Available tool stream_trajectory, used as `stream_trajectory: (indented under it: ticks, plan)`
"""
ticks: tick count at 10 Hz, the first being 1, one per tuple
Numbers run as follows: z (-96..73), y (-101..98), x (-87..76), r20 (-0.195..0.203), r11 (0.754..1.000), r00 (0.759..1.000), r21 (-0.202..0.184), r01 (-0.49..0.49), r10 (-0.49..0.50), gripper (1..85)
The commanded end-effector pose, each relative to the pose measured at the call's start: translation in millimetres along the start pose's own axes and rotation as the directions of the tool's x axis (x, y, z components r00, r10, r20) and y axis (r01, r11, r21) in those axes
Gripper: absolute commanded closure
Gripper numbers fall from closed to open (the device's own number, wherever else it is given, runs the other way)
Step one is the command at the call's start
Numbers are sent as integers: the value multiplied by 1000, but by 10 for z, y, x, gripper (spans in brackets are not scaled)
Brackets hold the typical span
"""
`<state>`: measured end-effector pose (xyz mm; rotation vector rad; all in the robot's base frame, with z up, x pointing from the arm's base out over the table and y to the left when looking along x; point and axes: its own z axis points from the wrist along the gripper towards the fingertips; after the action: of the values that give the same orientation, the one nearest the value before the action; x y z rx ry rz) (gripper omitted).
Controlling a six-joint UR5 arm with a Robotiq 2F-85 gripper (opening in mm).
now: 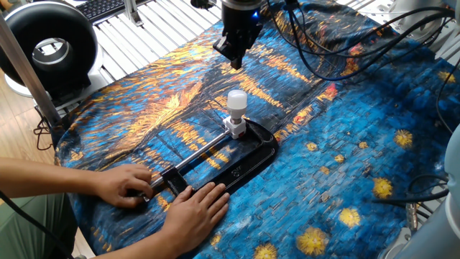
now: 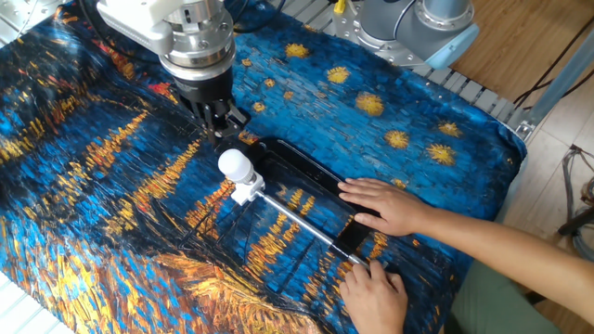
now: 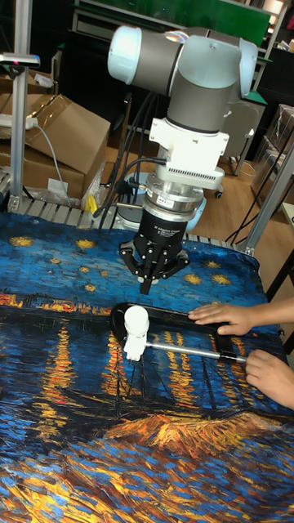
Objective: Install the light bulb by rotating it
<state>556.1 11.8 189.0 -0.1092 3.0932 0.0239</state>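
The light bulb (image 1: 237,101) (image 2: 235,164) (image 3: 136,320) stands upright, its frosted dome on top of a white socket block (image 1: 235,128) (image 2: 245,191). That block sits at the end of a black bar clamp (image 1: 248,155) lying on the painted cloth. My gripper (image 1: 233,59) (image 2: 221,125) (image 3: 146,282) hangs above and just behind the bulb, apart from it. Its two fingers are shut together with nothing between them.
A person's two hands (image 1: 194,212) (image 2: 380,206) press on the clamp's bar and frame at the near side. Black cables (image 1: 338,43) trail over the cloth behind the arm. A black round fan (image 1: 47,47) stands at the table's left corner.
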Motion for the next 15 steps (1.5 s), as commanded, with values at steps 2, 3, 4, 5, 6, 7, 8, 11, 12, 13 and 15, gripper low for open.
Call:
stream_trajectory:
  ticks: [2, 3, 4, 5, 6, 7, 8, 11, 12, 13, 15]
  plan:
    - [-22, 42, -1, -1, 1000, 1000, -15, 3, -3, 847]
    - [-27, 40, -11, 3, 1000, 1000, -14, 2, -2, 847]
    - [-30, 63, -28, 10, 1000, 1000, -23, -3, 4, 847]
    - [-29, 34, -46, 17, 1000, 1000, -12, -6, 6, 847]
    - [-25, 16, -35, 12, 1000, 1000, -5, -16, 16, 847]
    - [-22, 16, -1, 0, 1000, 1000, -5, -24, 24, 847]
    - [-16, 24, 61, -22, 999, 999, -11, -32, 32, 847]
    - [1, 165, 95, -31, 995, 997, -59, -79, 77, 847]
    - [5, 128, 95, -31, 996, 996, -39, -81, 80, 847]
    - [0, 136, 96, -31, 995, 996, -42, -86, 84, 847]
    - [-4, 143, 91, -30, 995, 995, -43, -92, 91, 847]
